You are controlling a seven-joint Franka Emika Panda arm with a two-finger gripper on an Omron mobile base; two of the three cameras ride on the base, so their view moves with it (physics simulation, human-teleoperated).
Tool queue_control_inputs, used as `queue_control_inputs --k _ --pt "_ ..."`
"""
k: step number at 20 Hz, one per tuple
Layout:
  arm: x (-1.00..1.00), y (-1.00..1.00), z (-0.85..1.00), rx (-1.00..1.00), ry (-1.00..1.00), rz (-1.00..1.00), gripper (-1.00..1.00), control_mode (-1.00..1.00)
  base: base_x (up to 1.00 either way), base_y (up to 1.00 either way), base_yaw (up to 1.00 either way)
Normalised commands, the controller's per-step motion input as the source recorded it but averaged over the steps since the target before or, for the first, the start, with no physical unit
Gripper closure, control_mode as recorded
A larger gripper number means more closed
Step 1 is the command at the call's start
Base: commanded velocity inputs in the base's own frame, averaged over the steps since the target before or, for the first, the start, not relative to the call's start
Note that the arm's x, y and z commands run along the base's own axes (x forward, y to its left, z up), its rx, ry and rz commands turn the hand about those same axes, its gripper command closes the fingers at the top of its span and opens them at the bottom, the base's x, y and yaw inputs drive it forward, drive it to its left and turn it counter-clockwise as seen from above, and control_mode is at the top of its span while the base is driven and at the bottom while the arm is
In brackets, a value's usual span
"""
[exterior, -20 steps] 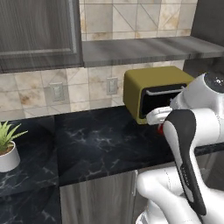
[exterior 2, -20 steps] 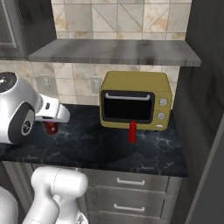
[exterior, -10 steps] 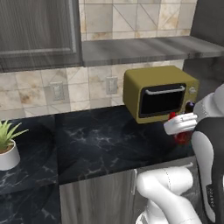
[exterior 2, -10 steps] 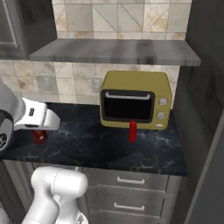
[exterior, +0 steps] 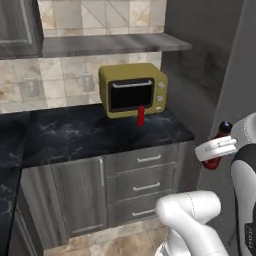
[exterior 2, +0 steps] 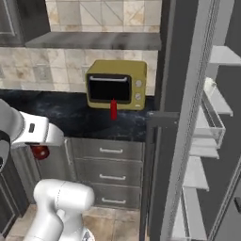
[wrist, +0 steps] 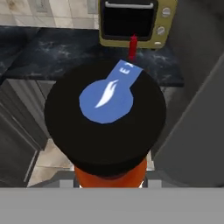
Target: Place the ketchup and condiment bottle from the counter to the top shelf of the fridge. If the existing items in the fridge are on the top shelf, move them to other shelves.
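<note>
The gripper point(exterior: 216, 156) holds a black-capped red bottle point(wrist: 105, 114); keep it upright while swinging toward the fridge point(exterior 2: 207, 117).

Landmark: the olive microwave point(exterior: 133, 90) on the black marble counter point(exterior: 75, 132). Above it: 1 grey shelf point(exterior: 110, 45) on a beige tiled wall point(exterior 2: 99, 9). Below it: 3 grey drawers point(exterior: 146, 180). Beside the microwave: a dark fridge wall point(exterior: 207, 65).
</note>
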Motion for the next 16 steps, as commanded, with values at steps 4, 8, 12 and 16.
queue_control_inputs --k 4,8,12,16 --pt "0.00 0.00 0.00 0.00 0.00 0.00 1.00 1.00 -1.00 -0.89 -0.40" --pt "0.00 0.00 0.00 0.00 0.00 0.00 1.00 1.00 -1.00 -0.79 -0.45" --pt "0.00 0.00 0.00 0.00 0.00 0.00 1.00 1.00 -0.58 -0.64 -0.59" --pt "0.00 0.00 0.00 0.00 0.00 0.00 1.00 1.00 0.13 -1.00 -0.63"
